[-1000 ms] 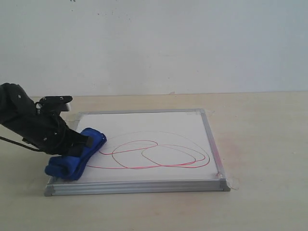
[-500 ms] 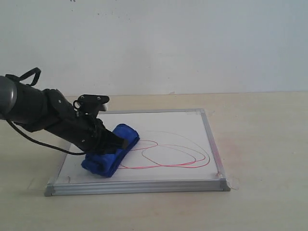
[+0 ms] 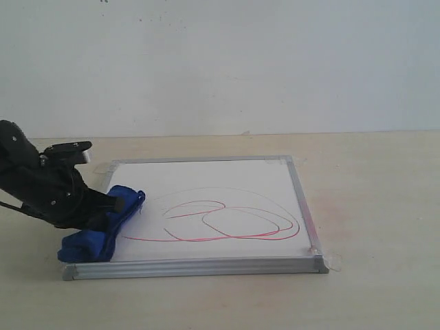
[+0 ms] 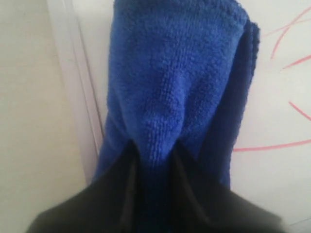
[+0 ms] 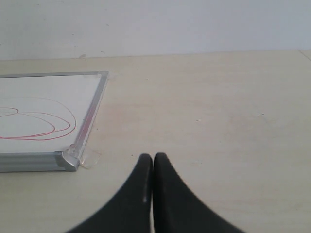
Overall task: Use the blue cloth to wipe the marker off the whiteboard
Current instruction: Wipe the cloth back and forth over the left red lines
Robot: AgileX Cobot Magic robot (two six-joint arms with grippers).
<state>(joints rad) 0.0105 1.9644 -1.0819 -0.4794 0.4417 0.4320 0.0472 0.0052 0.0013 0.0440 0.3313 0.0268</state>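
The whiteboard [image 3: 227, 182] lies flat on the table, its silver frame [image 3: 196, 267] facing me. Red marker loops [image 3: 227, 221] cross its middle and right part; they also show as marker strokes [image 4: 286, 104] and marker curves [image 5: 43, 124]. The blue cloth [image 3: 103, 227] rests on the board's near-left corner, partly over the frame. My left gripper [image 3: 113, 204] is shut on the blue cloth [image 4: 180, 82], its black fingers [image 4: 124, 179] pinching a fold. My right gripper [image 5: 153, 158] is shut and empty, hovering over bare table to the right of the whiteboard corner [image 5: 68, 160]. It is out of the exterior view.
The wooden table [image 3: 371, 206] extends around the board on all sides. A plain white wall [image 3: 220, 62] stands behind it. Clear tape tabs [image 3: 335, 261] stick out at the board's corners.
The left arm swept the cloth rightward over the left end of the loops, then pulled it back to the board's near-left corner. The red lines now have a gap at their left end.
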